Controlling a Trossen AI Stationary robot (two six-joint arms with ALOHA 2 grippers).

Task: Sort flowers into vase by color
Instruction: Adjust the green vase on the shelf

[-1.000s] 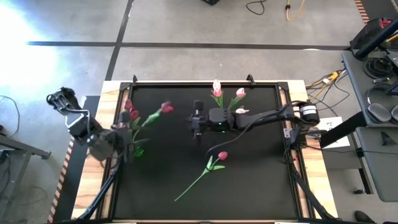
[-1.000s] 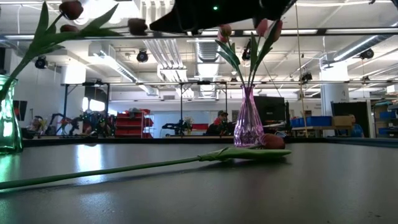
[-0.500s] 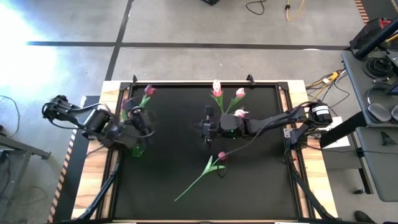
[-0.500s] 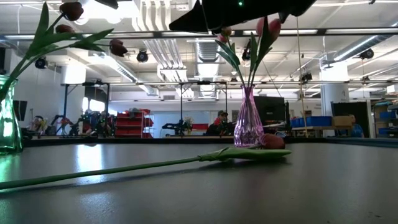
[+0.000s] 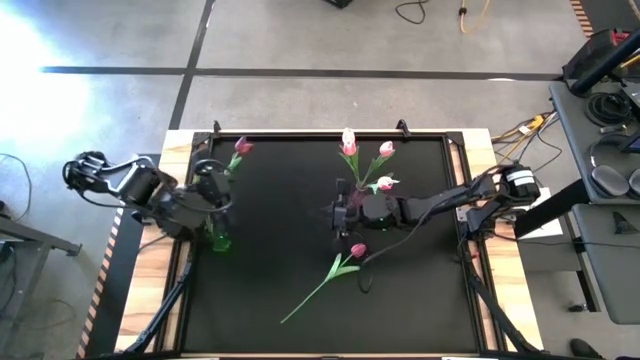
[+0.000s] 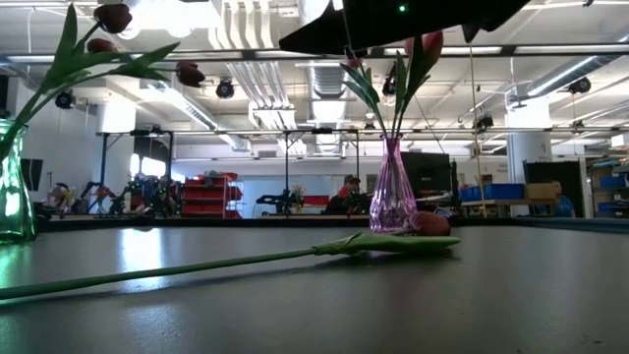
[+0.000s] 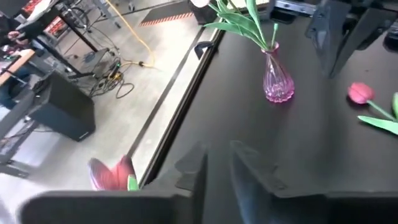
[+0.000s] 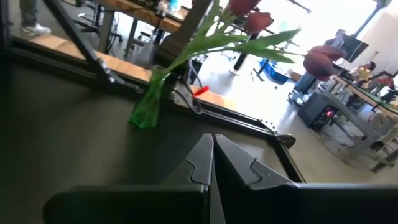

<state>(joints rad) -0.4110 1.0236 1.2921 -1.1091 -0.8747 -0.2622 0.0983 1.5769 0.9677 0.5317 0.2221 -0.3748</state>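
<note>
Your left hand [image 7: 219, 149] is hanging by the green vase [image 5: 219, 240] at the tabletop's [image 5: 410, 300] left edge. Its fingers are standing a narrow gap apart, with nothing between them. The dark tulips [image 8: 255, 22] are sitting in that green vase, leaning out over the rim, and one red head [image 7: 112, 175] is showing just beside your left hand's body.

Your right hand [image 8: 212, 138] is hovering over the middle of the tabletop, fingers pressed together and holding nothing. It is pointing towards the green vase.

One loose tulip [image 5: 335, 268] is lying flat on the tabletop. Its reddish head is near your right hand and its stem is running away towards the front edge.

The pink vase [image 6: 392, 197] is standing at the back with the pale tulips [image 5: 348, 146] in it. Your right arm [image 5: 430, 207] is reaching in just beside it, so from above the vase itself is mostly hidden. From table height that arm is blocking the top of the view across those flower heads.

Cables [image 5: 525, 128] are lying on the floor to the right. A person [image 6: 346, 191] is sitting in the room beyond.
</note>
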